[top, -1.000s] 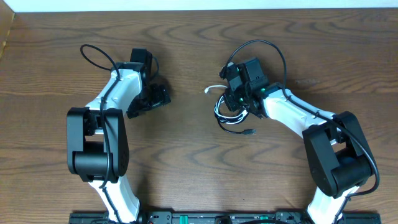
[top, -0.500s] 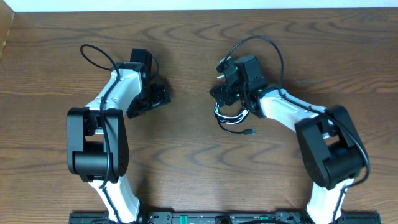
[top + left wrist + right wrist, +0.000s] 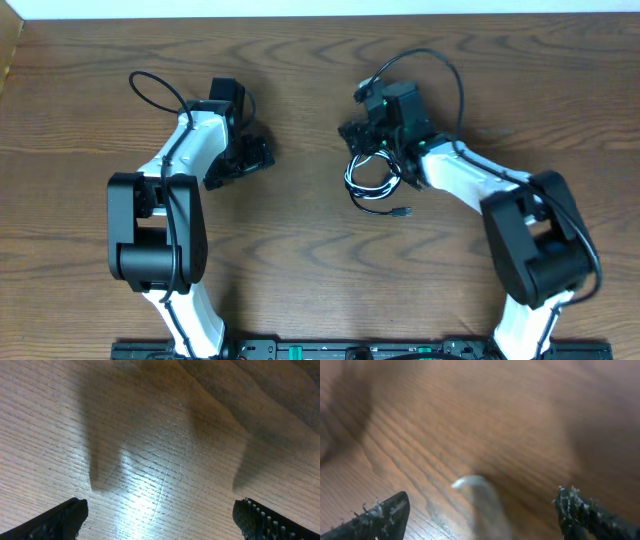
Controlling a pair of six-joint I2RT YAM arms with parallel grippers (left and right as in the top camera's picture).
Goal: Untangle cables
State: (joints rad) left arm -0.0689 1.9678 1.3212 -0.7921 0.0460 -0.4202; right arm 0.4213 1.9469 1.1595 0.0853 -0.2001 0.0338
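Entry: left tool (image 3: 160,510) spread wide over worktop (image 3: 150,420). Right tool (image 3: 481,497) spread likewise, I read; blurred pale shape (image 3: 487,515) between its fingers (image 3: 375,517), unidentifiable. Cables (image 3: 372,182) coiled just beside it, upper edge hidden under my right arm (image 3: 460,175). Worktop brown woodgrain; white strip (image 3: 300,8) beyond.

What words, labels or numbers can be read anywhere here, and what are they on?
None: no text can be read in any view.
Rail at the bottom edge of the overhead view: small green and white marks, too small to read.
Left arm, right arm, cables, table: no print showing.
Both wrist views: blurred, no writing.
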